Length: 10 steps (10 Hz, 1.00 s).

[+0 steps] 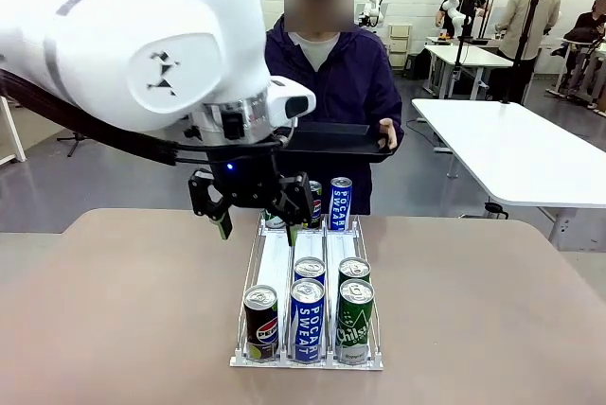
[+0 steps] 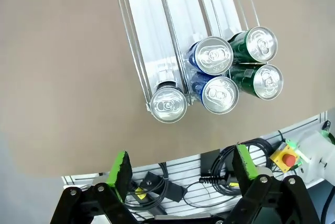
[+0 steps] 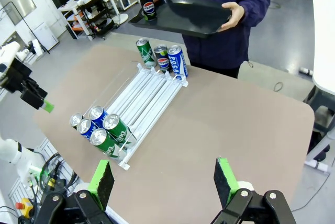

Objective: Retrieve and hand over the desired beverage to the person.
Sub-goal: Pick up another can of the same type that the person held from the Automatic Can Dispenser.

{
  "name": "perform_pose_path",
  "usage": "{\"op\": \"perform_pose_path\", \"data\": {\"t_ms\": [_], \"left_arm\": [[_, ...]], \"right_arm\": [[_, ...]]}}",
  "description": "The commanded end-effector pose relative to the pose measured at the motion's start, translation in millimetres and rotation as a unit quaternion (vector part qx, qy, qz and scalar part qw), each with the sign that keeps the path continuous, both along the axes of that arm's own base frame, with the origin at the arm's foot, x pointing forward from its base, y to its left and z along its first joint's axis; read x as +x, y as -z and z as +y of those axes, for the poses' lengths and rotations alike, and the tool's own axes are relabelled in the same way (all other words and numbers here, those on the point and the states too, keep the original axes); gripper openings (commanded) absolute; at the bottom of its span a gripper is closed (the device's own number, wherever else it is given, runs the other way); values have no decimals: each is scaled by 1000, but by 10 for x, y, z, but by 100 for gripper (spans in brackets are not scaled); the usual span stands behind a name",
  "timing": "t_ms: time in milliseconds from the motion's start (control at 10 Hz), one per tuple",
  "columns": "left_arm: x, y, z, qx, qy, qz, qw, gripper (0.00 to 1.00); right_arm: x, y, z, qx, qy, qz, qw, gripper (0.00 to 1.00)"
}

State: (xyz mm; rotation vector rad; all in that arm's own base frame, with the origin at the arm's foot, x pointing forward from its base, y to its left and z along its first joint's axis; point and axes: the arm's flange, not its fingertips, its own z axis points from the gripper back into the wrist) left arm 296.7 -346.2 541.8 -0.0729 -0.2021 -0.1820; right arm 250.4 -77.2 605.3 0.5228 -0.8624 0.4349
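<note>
While left hand (image 1: 258,223) hangs open, Pepsi can (image 3: 148,6) well apart, on tray (image 3: 201,19)

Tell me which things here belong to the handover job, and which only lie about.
Job: cans, rack, tray, person, left gripper.
Lying about: white side table, cables, red stop button.

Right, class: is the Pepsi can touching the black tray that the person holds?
Touching. The right wrist view shows the Pepsi can standing upright on the black tray, its base resting inside the rim at one corner, while the person holds the tray.
</note>
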Motion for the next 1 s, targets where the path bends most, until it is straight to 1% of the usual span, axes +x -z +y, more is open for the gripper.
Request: {"op": "perform_pose_path", "data": {"t_ms": [0,100,500,700,900], "left_arm": [[152,126,-302,23,-13,15,1000,100],[255,207,-366,25,-18,26,999,100],[432,579,-551,27,-42,60,997,100],[472,696,-689,28,-50,81,995,100],[446,788,-841,40,-64,101,992,100]], "right_arm": [[21,10,7,10,-13,-1,1000,100],[21,10,7,10,-13,-1,1000,100],[21,10,7,10,-13,-1,1000,100],[21,10,7,10,-13,-1,1000,100],[21,10,7,10,-13,-1,1000,100]]}}
